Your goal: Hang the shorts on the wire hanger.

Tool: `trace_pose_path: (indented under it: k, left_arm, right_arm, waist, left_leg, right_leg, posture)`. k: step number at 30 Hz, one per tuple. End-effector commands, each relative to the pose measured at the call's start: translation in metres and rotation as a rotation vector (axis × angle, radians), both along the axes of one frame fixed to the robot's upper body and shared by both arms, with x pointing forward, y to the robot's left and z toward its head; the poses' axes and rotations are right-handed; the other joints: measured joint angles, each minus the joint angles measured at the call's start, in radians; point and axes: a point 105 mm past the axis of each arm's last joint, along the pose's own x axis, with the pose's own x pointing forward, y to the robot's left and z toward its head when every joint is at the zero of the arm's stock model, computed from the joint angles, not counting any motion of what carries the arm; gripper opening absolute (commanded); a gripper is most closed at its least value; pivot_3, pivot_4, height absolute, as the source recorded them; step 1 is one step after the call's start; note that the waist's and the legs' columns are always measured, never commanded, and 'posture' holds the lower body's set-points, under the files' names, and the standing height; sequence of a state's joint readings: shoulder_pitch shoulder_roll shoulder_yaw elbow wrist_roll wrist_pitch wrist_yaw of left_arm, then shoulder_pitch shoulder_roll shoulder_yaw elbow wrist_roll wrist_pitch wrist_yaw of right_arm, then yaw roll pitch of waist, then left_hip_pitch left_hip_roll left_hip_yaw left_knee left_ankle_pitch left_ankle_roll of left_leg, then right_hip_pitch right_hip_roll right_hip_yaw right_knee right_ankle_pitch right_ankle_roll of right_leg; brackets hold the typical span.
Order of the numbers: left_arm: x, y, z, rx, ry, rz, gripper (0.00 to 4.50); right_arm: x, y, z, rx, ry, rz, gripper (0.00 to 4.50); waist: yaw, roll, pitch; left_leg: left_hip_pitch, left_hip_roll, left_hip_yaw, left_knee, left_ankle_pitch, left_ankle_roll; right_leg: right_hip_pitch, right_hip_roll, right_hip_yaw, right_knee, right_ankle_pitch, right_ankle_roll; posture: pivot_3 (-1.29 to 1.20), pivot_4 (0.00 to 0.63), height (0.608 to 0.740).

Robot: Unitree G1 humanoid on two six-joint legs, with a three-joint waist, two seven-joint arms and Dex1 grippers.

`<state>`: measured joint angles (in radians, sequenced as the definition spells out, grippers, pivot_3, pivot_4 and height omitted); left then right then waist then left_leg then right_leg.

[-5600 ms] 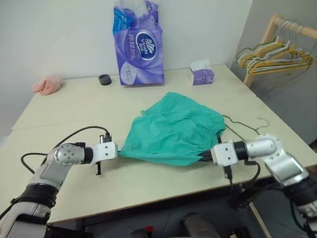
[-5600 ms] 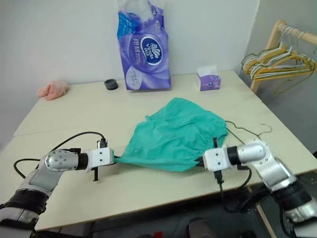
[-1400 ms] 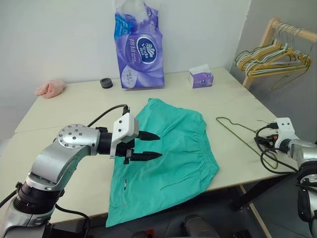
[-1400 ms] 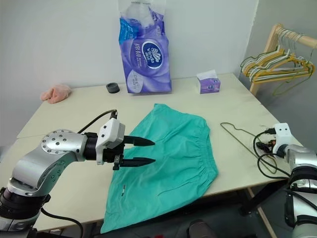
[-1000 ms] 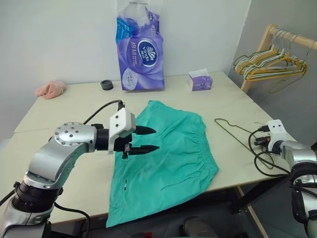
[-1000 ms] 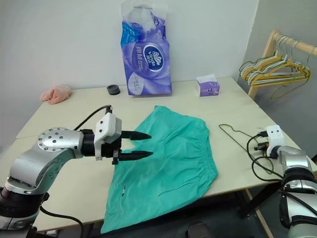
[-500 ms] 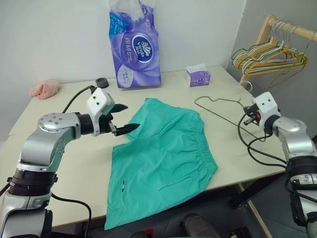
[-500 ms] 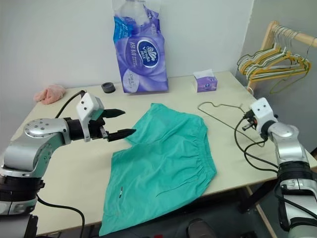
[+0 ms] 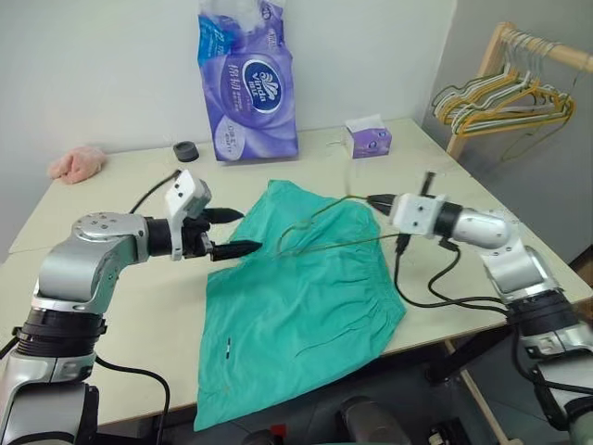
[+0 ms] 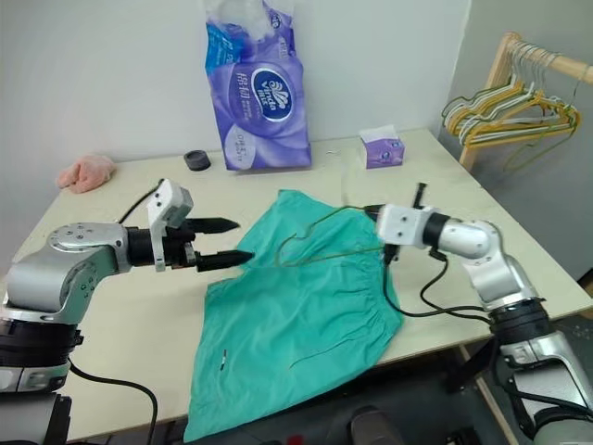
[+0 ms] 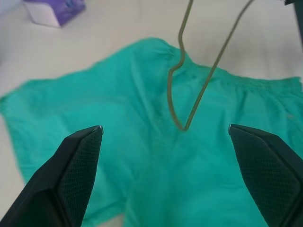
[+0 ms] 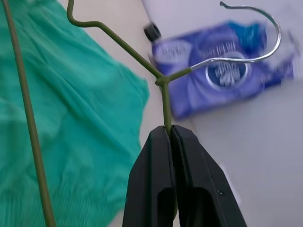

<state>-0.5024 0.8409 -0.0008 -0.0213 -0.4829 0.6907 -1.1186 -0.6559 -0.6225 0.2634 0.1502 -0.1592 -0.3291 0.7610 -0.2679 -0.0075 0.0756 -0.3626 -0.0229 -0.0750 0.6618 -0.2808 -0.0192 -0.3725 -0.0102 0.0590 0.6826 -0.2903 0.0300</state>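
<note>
Your right gripper [image 12: 169, 137] pinches the wire hanger [image 10: 320, 236] above the teal shorts [image 10: 306, 315]; your left gripper [image 10: 232, 241] hovers wide open beside them.

The shorts [image 9: 306, 287] are soft matt cloth. The wire hanger [image 12: 118, 45] is thin coated metal with a shiny bare hook. The table [image 9: 111, 352] is smooth and matt.

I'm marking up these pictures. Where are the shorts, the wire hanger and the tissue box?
shorts [image 9: 306, 306], left eye view, middle of the cloth.
wire hanger [image 12: 163, 101], right wrist view, stem just above the right pincer.
tissue box [image 10: 382, 149], right eye view, its front face.
</note>
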Motion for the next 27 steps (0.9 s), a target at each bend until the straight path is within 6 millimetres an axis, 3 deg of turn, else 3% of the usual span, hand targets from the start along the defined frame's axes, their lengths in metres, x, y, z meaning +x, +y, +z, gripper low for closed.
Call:
trace_pose_path:
  k: [1, 10, 19, 22, 27]
  left_arm:
    - [-0.004, -0.007, -0.001, -0.005, 0.003, -0.041, 4.48]
    - [-0.025, -0.014, -0.024, -0.023, 0.116, -0.103, 4.48]
    - [-0.03, -0.015, -0.035, -0.024, 0.133, -0.105, 4.48]
    - [-0.028, -0.017, -0.035, -0.042, 0.128, -0.098, 3.89]
    - [-0.028, -0.021, -0.033, -0.061, 0.123, -0.102, 2.34]
  right_arm:
    - [-0.012, 0.019, 0.019, -0.026, -0.109, 0.107, 0.0]
    - [-0.02, 0.04, 0.026, -0.026, -0.151, 0.191, 0.0]
    - [-0.024, 0.049, 0.035, 0.02, -0.162, 0.222, 0.0]
    - [-0.026, 0.051, 0.036, 0.031, -0.159, 0.228, 0.0]
    - [-0.029, 0.052, 0.035, 0.034, -0.147, 0.237, 0.0]
  waist:
    - [-0.002, 0.0, 0.0]
    - [-0.009, 0.0, 0.0]
    - [-0.008, 0.0, 0.0]
    - [-0.008, 0.0, 0.0]
    - [-0.009, 0.0, 0.0]
  left_leg:
    - [0.0, 0.0, 0.0, 0.0, 0.0, 0.0]
    - [-0.001, -0.001, 0.0, 0.0, 0.0, 0.0]
    - [0.0, -0.001, -0.001, 0.0, 0.0, 0.0]
    - [0.0, -0.001, -0.001, 0.0, 0.0, 0.0]
    - [0.0, -0.001, -0.001, 0.001, 0.0, 0.0]
  right_leg:
    - [0.0, 0.0, 0.0, 0.0, 0.0, 0.0]
    - [0.0, -0.002, 0.0, 0.0, 0.0, 0.0]
    - [0.0, -0.002, -0.001, 0.0, 0.0, 0.0]
    - [0.0, -0.002, -0.001, 0.0, 0.0, 0.0]
    - [0.0, -0.002, -0.001, 0.0, 0.001, 0.0]
  posture:
    - [-0.3, 0.038, 0.74]
    - [-0.3, 0.037, 0.74]
    - [-0.29, 0.031, 0.74]
    - [-0.29, 0.031, 0.74]
    - [-0.29, 0.03, 0.74]
